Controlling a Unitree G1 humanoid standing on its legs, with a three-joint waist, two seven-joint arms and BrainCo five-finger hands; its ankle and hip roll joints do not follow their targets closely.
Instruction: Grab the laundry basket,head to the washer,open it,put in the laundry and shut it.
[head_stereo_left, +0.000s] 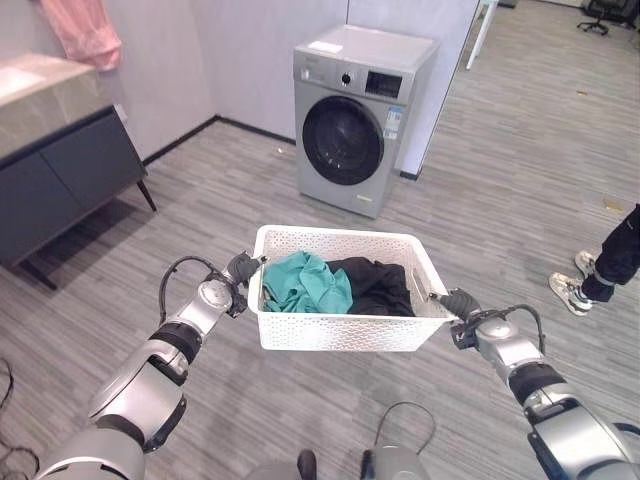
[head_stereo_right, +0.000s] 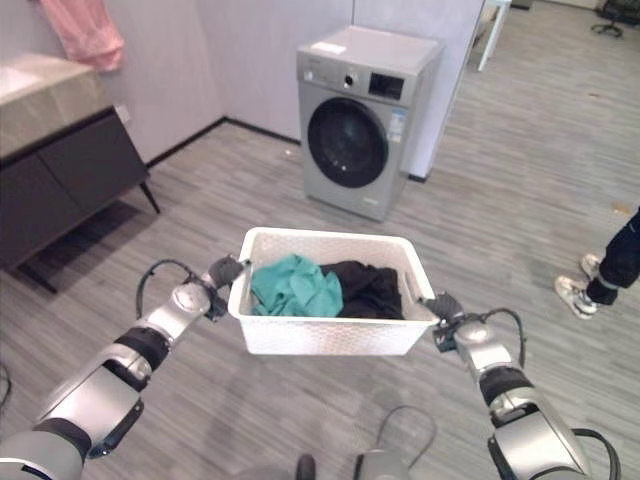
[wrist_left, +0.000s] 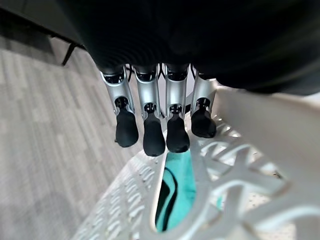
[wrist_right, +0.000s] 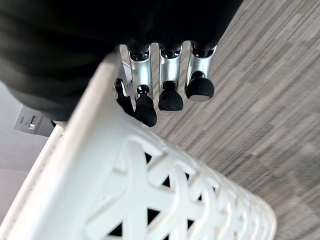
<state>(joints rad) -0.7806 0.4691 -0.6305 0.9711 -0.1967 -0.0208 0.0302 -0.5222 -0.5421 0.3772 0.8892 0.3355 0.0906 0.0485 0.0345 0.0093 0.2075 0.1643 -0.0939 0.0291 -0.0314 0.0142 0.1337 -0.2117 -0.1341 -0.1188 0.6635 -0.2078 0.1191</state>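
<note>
The laundry basket (head_stereo_left: 335, 325) is a white plastic tub with perforated walls and a smooth rim, rectangular, held level above the grey plank floor. The left hand (head_stereo_left: 240, 270) grips its left short end and the right hand (head_stereo_left: 458, 303) its right short end, fingers (wrist_left: 150, 132) curled under the rim. Inside lies the laundry: a teal garment (head_stereo_left: 305, 283) bunched in the left half and a black garment (head_stereo_left: 375, 285) heaped in the right half, the two touching in the middle. The washer (head_stereo_left: 355, 120) is a silver-grey front-loader with a dark round door, shut, standing upright against the far wall, well apart from the basket.
</note>
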